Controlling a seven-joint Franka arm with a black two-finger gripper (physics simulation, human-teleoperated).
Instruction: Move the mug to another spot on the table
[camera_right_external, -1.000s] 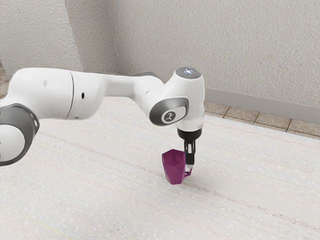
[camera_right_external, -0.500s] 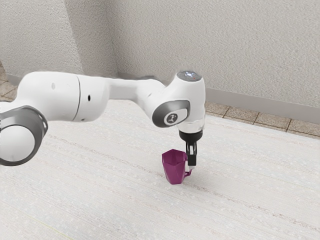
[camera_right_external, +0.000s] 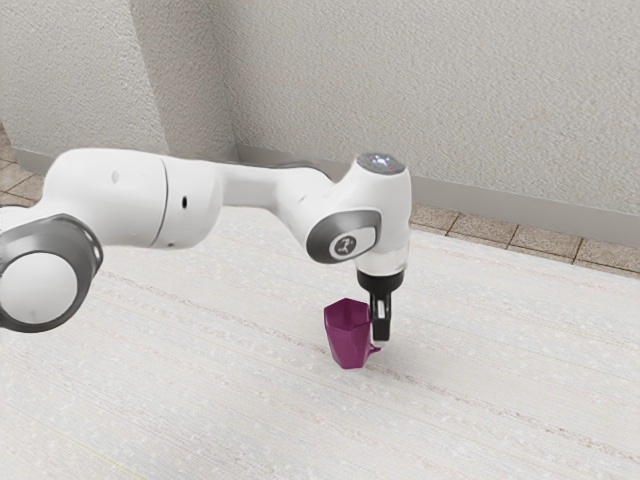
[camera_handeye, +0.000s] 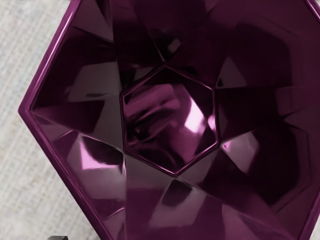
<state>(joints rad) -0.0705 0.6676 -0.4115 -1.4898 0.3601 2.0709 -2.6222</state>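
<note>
My arm (camera_right_external: 200, 200) had swung a little toward the exterior view's right and the gripper (camera_right_external: 380, 336) had sunk slightly, while the mug (camera_right_external: 348, 338) had not shifted. The gripper hung straight down at the mug's edge on the exterior view's right, by its handle. I could not tell whether it was clamped or apart. The mug stood upright on the table (camera_right_external: 200, 400), and the wrist view looked straight down into it (camera_handeye: 170, 125).
</note>
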